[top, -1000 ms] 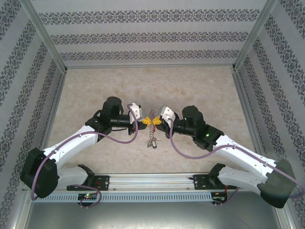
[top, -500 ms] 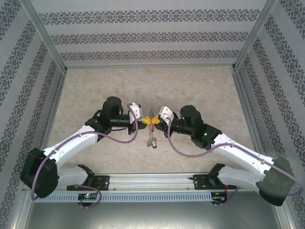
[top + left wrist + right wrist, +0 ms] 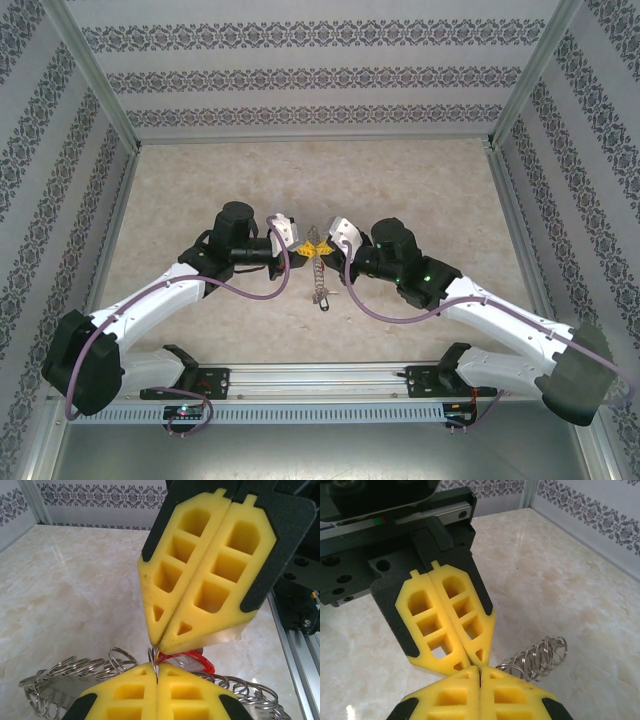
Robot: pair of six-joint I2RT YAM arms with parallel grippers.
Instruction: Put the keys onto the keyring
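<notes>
Keyring (image 3: 320, 280): large silvery wire loop strung with many small metal rings, held up over the beige marbled counter (image 3: 200, 180) at its middle, running from the two hands towards the arm bases.
Left hand (image 3: 156, 674): yellow fingers pressed together, one thin ring pinched in the seam.
Right hand (image 3: 160, 647): fingers fully closed, tip to tip with the left hand; what it grips is unclear.
Red-tagged key (image 3: 192, 661): red oblong plastic tag just under the right hand's tips, above the rings.
</notes>
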